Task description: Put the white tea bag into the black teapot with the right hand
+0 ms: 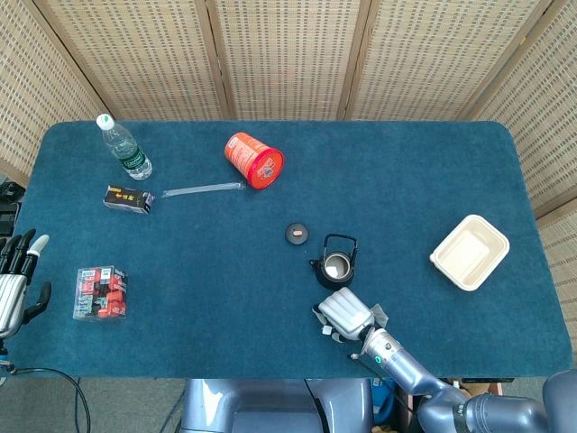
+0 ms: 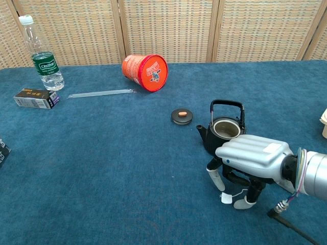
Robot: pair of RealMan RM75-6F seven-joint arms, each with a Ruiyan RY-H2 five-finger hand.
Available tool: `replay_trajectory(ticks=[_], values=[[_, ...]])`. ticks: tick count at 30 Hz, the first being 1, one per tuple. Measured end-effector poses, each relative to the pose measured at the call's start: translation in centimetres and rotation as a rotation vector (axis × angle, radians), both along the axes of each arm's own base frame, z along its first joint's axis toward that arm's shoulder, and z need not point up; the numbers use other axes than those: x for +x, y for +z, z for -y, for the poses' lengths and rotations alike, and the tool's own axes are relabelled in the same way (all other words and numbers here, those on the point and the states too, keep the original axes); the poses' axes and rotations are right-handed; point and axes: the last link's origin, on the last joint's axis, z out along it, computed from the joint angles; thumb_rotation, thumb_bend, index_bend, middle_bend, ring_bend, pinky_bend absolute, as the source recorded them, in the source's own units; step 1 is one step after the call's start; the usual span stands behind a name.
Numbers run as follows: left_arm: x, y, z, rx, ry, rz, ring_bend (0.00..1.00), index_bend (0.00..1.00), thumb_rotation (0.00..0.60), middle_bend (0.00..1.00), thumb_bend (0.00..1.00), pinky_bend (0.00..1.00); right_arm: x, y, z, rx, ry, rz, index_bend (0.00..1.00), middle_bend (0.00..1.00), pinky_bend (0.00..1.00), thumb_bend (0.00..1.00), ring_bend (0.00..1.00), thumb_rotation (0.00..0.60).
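"What is the biggest thing here?"

"One table with a soft, fuzzy blue cloth on it. Behind it stand woven screens, like a basket."

"And the robot?"

"Two hands. The right hand is smooth, shiny and grey, palm down, right beside the black teapot. Its fingers curl down to the cloth around the white tea bag. I cannot tell if it is pinching the bag or just touching it. The left hand sits at the far left edge of the table, fingers apart, holding nothing."

"Where is the tea bag?"

"On the cloth, under the right hand, just in front of the teapot. It is a little flat white square with a thin string."

"What else?"

"One square white tray, far off to the right. One round orange can lying on its side. One clear plastic bottle with a green label, standing up. One clear box with red things inside. One small dark box. One long thin clear strip. The teapot is round, dark, open on top, with one looped handle. One little round black lid lies near it."
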Motion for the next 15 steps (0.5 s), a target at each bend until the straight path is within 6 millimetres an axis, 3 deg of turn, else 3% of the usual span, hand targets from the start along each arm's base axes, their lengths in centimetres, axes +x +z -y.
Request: replay_trajectory(ticks=[15], values=[[-0.08,-0.01,-0.03,0.001,0.003,0.000,0.00,0.00,0.600,0.00,0.51,0.00,0.10,-0.06,0.02,0.001,-0.004,0.013,0.59,0.92,0.98,0.62,0.96,0.600]])
